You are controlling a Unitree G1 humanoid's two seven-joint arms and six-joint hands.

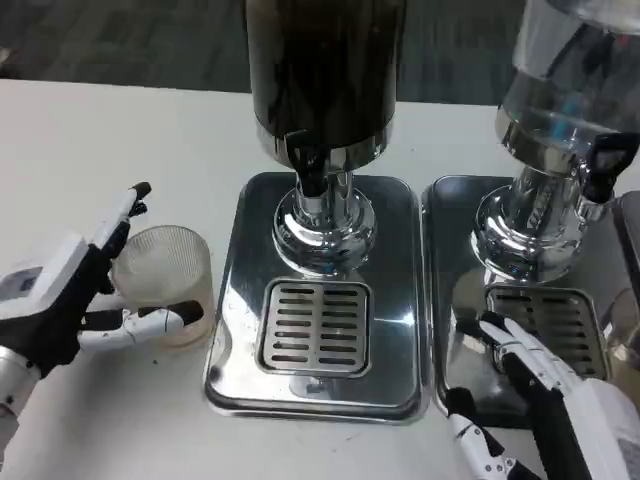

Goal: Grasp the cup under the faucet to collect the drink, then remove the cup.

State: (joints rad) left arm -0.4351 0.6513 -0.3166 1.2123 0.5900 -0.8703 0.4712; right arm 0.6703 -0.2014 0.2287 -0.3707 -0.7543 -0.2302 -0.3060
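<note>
While the cup sits off the tray, the scene reads so:
Left fingers (150, 318): about the cup (165, 280), one lower finger lying across its front wall and one raised behind its far rim; whether they clamp it or not I cannot tell.
Left hand (70, 300): above the white counter (100, 130), at the near left.
Cup: clear, ribbed, upright on the counter, just left of the tray's left edge and well apart from the faucet (308, 165).
Right fingers (520, 345): apart, holding nothing, reaching over the near left corner of the second tray (445, 250).
Right hand (545, 400): at the near right.
Tray (235, 330): polished steel, with a slotted grate (315, 325) that sits bare below the faucet.
Dark dispenser (325, 70): stands on a chrome column at the tray's back.
Clear dispenser (570, 90): on the second tray, to the right.
Open room: bare counter left of and behind the cup; a narrow gap between the two trays.
Room: dark floor past the counter's far edge.
</note>
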